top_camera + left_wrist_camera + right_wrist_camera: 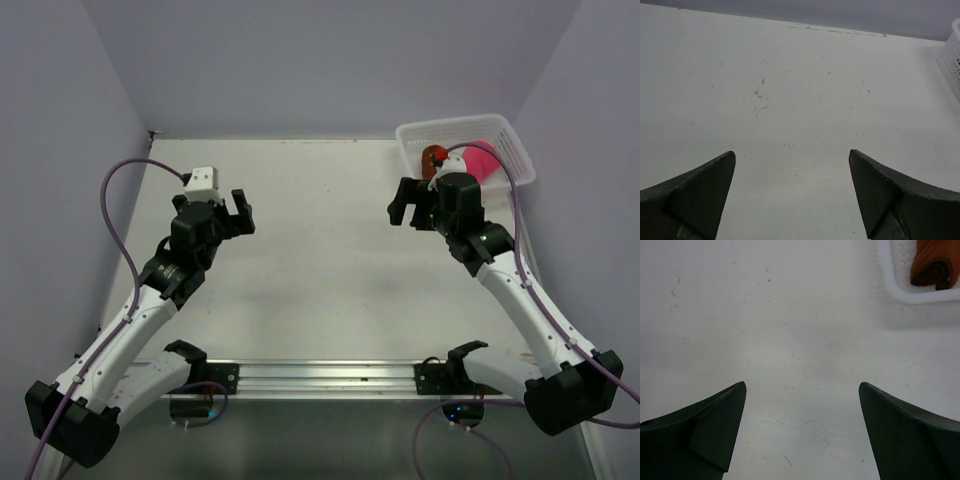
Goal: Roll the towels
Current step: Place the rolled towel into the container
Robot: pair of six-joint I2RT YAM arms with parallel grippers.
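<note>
- The towels lie in the basket (405, 140) at upper right, brown towel (433, 157) left of pink towel (485, 160).
- Left pincer (241, 211) and right pincer (399, 204) hang over the counter (320, 290), jaws apart, empty.
- Likely best: both pincers stay clear and leave the towels in the basket.

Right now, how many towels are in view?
2, both in the white basket at the far right corner: the brown towel on its left side, the pink towel beside it. The right arm hides part, so more are possible.
</note>
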